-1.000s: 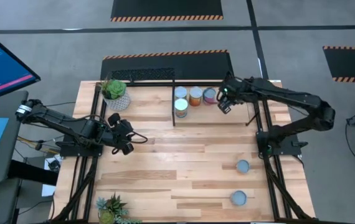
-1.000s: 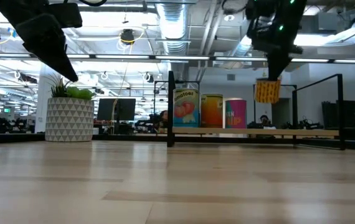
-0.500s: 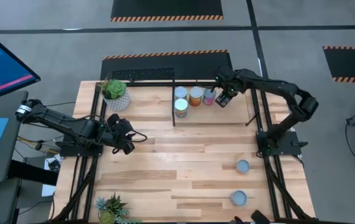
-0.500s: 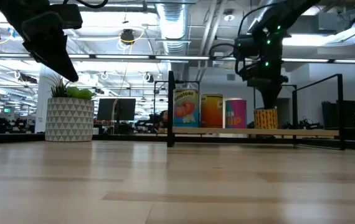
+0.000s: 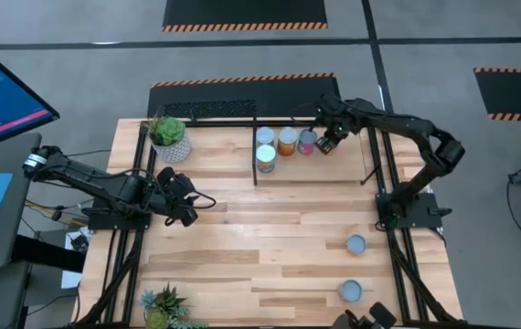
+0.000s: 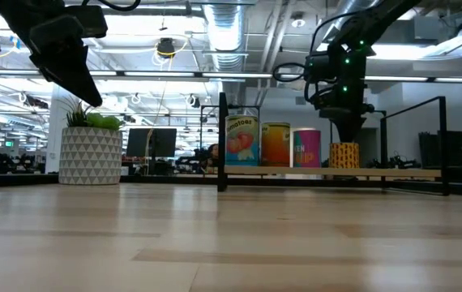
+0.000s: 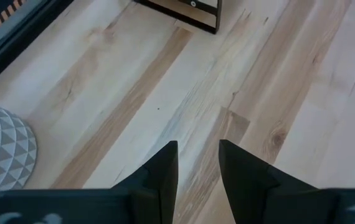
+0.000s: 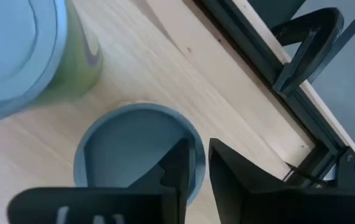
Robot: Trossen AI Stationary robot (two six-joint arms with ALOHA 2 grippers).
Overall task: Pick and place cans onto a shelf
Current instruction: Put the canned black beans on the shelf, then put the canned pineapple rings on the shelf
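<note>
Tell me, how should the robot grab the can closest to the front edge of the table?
Come straight down on that can and pinch its round sides just under the silvery top. It stands upright alone on bare wood, with the other loose can well apart, so an end effector probably fits from above on any side.

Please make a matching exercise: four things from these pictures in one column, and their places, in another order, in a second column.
1 pink can
2 right gripper
3 left gripper
4 loose cans

A on the table, outside the shelf
B above the yellow can
C on the shelf, beside the orange can
D near the white-potted plant

Pairs: 1-C, 2-B, 3-D, 4-A
</note>
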